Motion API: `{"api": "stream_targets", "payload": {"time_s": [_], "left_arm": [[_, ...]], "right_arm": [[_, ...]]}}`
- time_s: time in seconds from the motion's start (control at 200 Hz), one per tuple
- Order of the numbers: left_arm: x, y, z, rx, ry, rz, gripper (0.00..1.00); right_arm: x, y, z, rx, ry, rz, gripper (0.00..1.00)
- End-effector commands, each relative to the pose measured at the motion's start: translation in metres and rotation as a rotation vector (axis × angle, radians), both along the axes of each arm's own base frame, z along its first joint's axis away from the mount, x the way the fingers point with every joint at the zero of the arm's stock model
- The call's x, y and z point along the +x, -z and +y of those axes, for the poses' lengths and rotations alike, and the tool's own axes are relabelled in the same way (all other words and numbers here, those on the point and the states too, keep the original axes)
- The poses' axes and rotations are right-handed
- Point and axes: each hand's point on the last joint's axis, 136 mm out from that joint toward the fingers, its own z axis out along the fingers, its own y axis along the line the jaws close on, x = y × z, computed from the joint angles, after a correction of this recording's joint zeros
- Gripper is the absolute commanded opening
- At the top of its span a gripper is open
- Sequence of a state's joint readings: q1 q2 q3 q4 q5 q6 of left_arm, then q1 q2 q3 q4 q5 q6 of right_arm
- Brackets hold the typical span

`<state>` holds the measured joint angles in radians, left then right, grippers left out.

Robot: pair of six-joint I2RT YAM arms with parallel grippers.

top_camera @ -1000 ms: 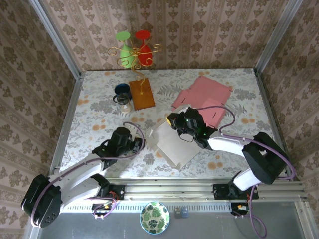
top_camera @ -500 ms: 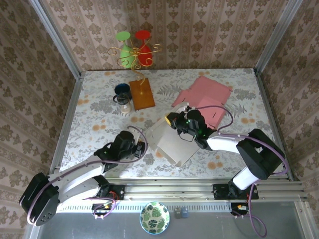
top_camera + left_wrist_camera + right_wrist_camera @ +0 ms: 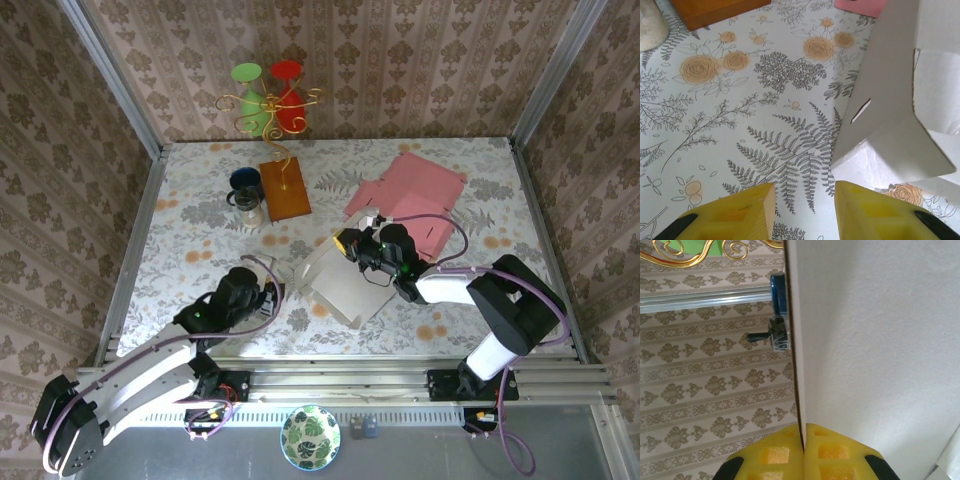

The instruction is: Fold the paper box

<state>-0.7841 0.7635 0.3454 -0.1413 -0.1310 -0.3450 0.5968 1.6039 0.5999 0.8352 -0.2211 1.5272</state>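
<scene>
Paper box [image 3: 345, 288], white and partly folded, lies at the centre of the top view.
Right gripper [image 3: 352, 243] is clamped on the box's upper panel edge; left gripper [image 3: 278, 292] sits just left of the box, jaws apart, not touching it.

Nothing readable is showing: the white paper box [image 3: 337, 290], the pink sheet [image 3: 415, 190], the wooden block [image 3: 284, 188] and the flowered table [image 3: 200, 235] are bearing no legible words or numbers.
</scene>
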Motion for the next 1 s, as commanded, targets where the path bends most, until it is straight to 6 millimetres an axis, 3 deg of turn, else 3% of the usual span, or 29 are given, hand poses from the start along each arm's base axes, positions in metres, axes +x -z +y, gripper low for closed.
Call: {"api": "stream_targets", "payload": {"time_s": [0.0,0.61,0.995], "left_arm": [[-0.004,0.013,0.006,0.017,-0.014,0.036,0.36],[0.002,0.016,-0.041,-0.051,0.194,-0.031,0.42],[0.011,0.020,-0.052,-0.023,0.214,-0.028,0.40]], "right_arm": [[-0.004,0.019,-0.001,-0.042,-0.022,0.028,0.00],[-0.004,0.020,-0.001,-0.061,-0.022,0.045,0.00],[-0.003,0.019,0.003,-0.052,-0.027,0.048,0.00]]}}
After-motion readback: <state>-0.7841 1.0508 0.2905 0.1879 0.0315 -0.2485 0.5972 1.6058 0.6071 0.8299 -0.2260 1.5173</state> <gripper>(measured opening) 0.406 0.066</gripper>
